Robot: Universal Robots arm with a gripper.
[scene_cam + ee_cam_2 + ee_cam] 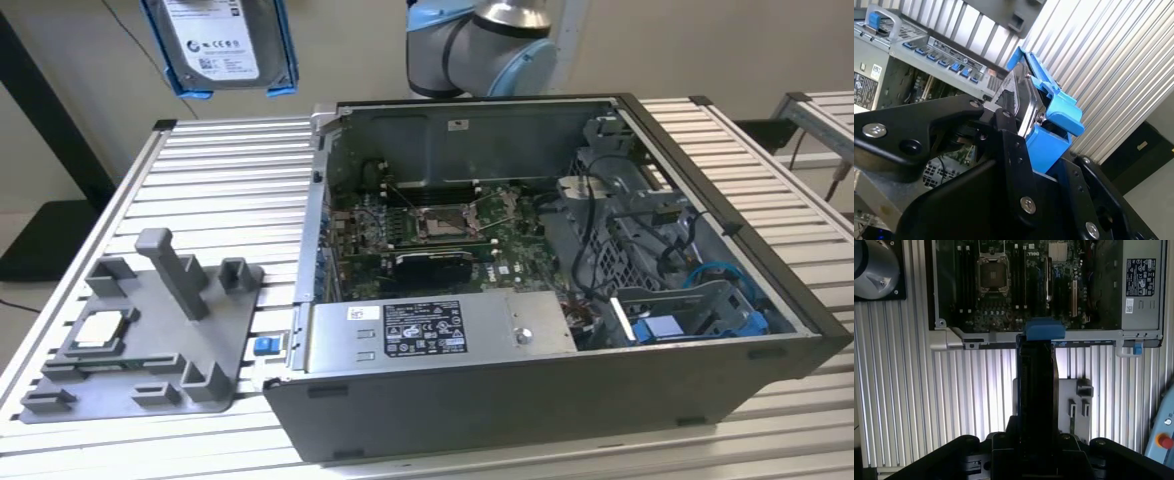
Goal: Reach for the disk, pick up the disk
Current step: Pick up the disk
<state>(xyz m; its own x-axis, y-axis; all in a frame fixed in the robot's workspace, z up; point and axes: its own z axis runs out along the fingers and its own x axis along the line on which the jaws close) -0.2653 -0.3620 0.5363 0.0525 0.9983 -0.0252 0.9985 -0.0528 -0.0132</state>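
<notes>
**Gripper** (1021, 127): fingers clamped onto the disk (1021, 97), gripping its flat faces near one end. Most of the body stands out past the fingertips.

**Risk:** the overhang is long, and the hold seems partly on the blue bracket (1054, 112), plastic that may flex. The disk could pivot or slide out. The contact on the far side is hidden, so how deep the fingers bite is uncertain.

**Disk:** between the fingers, edge-on in the first wrist view (1038, 390) and label side out in the exterior view (220, 40). It is in the air, touching nothing else, so the pick-up looks done.

**Beyond the fingertips:** the ribbed table (974, 390), then the open case (1079, 335). A dropped disk would likely strike the table or the board inside the case.
</notes>
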